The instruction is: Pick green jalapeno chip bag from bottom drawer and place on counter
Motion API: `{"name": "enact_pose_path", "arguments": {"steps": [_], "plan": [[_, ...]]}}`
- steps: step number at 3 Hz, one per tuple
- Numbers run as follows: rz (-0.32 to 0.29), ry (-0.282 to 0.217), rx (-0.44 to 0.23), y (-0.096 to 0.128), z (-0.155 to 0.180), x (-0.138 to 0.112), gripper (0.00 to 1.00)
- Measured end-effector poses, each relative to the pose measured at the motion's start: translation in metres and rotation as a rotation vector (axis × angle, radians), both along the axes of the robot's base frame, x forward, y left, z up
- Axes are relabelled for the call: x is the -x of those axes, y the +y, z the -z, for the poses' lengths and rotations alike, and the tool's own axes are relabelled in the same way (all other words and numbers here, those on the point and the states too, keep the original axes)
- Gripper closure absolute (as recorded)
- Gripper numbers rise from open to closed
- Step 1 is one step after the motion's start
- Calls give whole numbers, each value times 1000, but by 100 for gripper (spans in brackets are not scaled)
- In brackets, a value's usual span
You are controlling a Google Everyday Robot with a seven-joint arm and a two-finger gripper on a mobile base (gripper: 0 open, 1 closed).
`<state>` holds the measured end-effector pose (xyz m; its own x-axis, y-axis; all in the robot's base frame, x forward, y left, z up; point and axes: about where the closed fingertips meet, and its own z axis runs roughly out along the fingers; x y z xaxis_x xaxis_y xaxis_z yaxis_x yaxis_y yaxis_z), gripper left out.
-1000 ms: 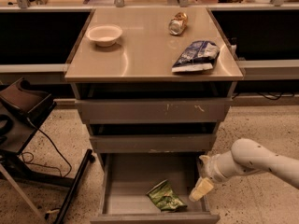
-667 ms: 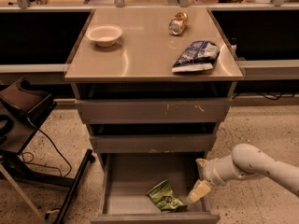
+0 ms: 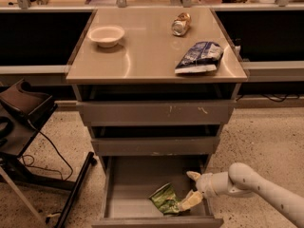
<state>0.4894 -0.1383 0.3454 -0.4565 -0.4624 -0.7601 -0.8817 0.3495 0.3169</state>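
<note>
Claw (image 3: 192, 189) spread in btm drawer (image 3: 137, 184), touching green chip bag (image 3: 165, 198).

The arm (image 3: 273, 198) is a smooth, cream-white tube, thick and round, coming in from the near right corner of the scene. It swells into a bulbous, glossy joint housing (image 3: 240, 176), then narrows to a short wrist section crossed by a thin dark seam. The gripper (image 3: 187, 190), in the near right part of the open bottom drawer (image 3: 128, 189), has two blunt, pale yellowish fingers (image 3: 194, 199), spread apart.
</note>
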Motion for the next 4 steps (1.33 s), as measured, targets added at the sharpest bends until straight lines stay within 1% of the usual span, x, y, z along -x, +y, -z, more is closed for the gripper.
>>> {"name": "enact_pose_path", "arguments": {"steps": [1, 2, 3, 4], "plan": [[0, 0, -1, 0, 0, 0, 0], [25, -20, -100, 6, 12, -13, 0], [120, -45, -228, 11, 40, -29, 0], [120, -46, -227, 11, 40, -29, 0]]}}
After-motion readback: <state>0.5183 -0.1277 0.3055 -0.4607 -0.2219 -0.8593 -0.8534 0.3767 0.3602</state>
